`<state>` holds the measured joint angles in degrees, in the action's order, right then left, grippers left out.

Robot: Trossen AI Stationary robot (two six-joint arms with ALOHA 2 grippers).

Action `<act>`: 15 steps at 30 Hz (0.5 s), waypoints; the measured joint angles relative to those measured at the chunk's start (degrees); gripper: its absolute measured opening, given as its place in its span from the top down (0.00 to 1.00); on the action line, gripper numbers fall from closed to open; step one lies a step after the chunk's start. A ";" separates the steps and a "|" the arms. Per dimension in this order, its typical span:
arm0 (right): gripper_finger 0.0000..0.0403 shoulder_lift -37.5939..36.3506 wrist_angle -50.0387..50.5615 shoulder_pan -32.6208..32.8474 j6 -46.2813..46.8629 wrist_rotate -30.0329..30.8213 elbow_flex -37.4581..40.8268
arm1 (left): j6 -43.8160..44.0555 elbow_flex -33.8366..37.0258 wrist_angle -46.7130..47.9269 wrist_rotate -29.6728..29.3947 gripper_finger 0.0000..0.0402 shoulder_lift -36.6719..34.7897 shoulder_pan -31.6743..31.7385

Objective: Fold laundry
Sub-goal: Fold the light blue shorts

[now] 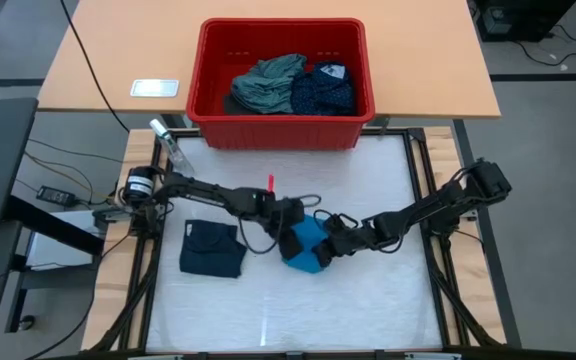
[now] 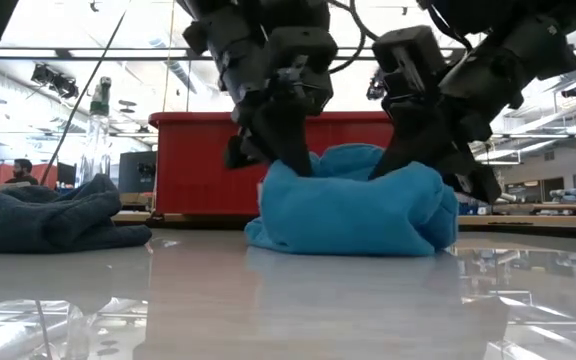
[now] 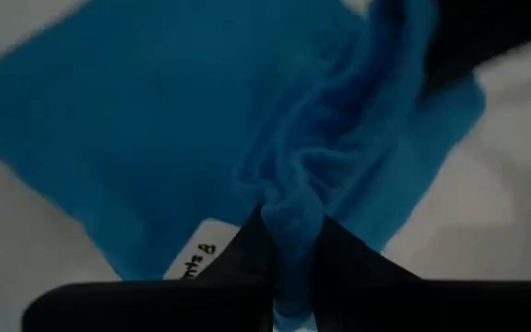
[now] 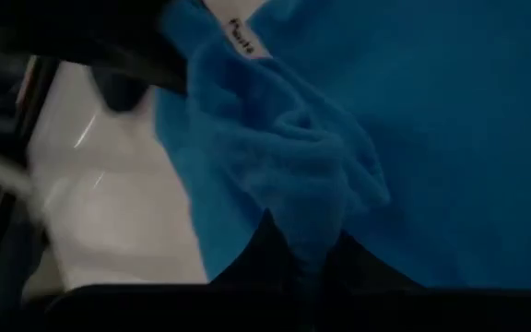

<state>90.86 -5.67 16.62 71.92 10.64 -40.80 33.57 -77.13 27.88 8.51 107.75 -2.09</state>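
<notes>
Dark navy garment [image 1: 213,248] lies folded near the table's [image 1: 368,310] left edge, well apart from the work. Left gripper [image 1: 293,232] sits at mid-table, fingers pressed together on a pinch of the bright blue garment [image 1: 308,245]; left wrist view shows blue cloth bunched between the dark fingertips [image 3: 247,254], white label [image 3: 196,260] just beside them. Right gripper [image 1: 336,243] is just beside it on the blue piece's right side, also pinching a gathered fold of cloth.

Judgement: this is a fold in hand on the blue piece, both claws holding opposite sides, cloth humped between them in the low view.

To do it well:
- keep both pinches level
- carry the two held edges together, same pace, so the hump lies flat rather than twists
- release only once the cloth rests on the table
- mind the two grippers nearly touching

Room: open table toward the near edge and toward the right edge; the navy piece limits travel toward the left. Red bin [image 1: 280,130] with the grey-green shirt [image 1: 266,82] and navy dotted piece [image 1: 323,88] stands past the far edge, clear of this step.
</notes>
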 joint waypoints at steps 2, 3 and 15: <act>0.95 -1.00 2.62 -0.25 2.05 2.34 0.00 | 0.17 -0.02 -1.42 -0.06 0.90 -0.48 1.38; 0.94 -1.35 4.02 -0.38 3.03 3.34 0.00 | 0.21 -0.03 -1.70 -0.10 0.90 -0.76 2.02; 0.85 -1.23 10.78 -5.20 8.13 3.84 0.63 | 5.80 -0.03 -9.25 -1.69 0.90 4.09 7.34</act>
<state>89.63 5.11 11.42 80.05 14.48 -40.16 39.36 -77.17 18.63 6.83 111.84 5.25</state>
